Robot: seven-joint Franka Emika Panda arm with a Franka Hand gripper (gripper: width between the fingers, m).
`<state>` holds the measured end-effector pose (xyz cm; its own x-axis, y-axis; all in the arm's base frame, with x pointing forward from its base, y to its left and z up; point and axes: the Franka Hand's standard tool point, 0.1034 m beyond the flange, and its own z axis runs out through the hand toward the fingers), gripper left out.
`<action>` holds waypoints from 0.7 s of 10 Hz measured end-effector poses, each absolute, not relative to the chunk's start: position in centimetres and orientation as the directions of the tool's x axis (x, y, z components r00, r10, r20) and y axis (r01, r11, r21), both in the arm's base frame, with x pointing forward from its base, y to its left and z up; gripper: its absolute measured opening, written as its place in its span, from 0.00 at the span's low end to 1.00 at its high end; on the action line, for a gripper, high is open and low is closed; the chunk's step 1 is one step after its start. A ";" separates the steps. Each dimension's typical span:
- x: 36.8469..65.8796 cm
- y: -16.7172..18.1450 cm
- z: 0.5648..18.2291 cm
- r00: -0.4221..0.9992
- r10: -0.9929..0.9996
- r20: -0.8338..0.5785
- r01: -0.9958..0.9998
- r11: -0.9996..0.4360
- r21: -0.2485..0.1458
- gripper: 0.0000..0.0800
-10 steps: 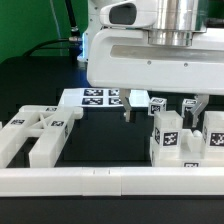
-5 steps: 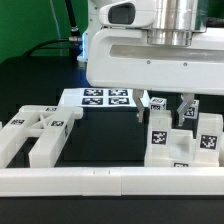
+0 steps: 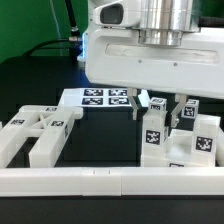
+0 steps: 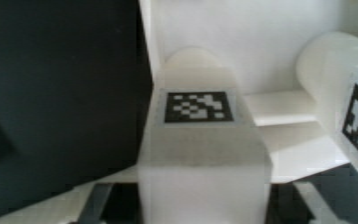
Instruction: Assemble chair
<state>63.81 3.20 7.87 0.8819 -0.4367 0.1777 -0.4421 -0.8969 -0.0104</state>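
Observation:
My gripper [image 3: 157, 108] hangs over the chair parts on the exterior view's right. Its two fingers straddle a white upright tagged part [image 3: 154, 130]. In the wrist view this part [image 4: 201, 120] runs between the fingers [image 4: 115, 200], and the jaws are closed on it. A second tagged white block [image 3: 206, 142] stands just to its right, and it also shows in the wrist view [image 4: 345, 90]. More white chair parts [image 3: 35, 130] with tags lie on the exterior view's left.
The marker board [image 3: 100, 97] lies flat behind the parts. A long white border rail [image 3: 100, 182] runs along the front. A small tagged white piece [image 3: 159, 102] stands behind the gripper. The arm's large white body fills the upper right.
The fingers have drawn closer together around the upright part. The gripper and the tagged parts on the right have shifted towards the exterior view's left.

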 end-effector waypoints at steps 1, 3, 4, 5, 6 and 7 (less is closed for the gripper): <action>63.8 3.1 7.9 0.877 -0.447 0.177 -0.452 -0.892 -0.011 0.36; 63.7 3.0 7.9 0.857 -0.484 0.174 -0.490 -0.872 -0.014 0.37; 63.6 3.0 7.8 0.857 -0.484 0.174 -0.490 -0.872 -0.014 0.37; 63.6 3.0 7.8 0.858 -0.484 0.173 -0.490 -0.872 -0.013 0.51; 63.6 3.1 7.8 0.858 -0.484 0.173 -0.489 -0.872 -0.013 0.68; 63.8 3.4 8.2 0.859 -0.480 0.176 -0.485 -0.874 -0.019 0.77</action>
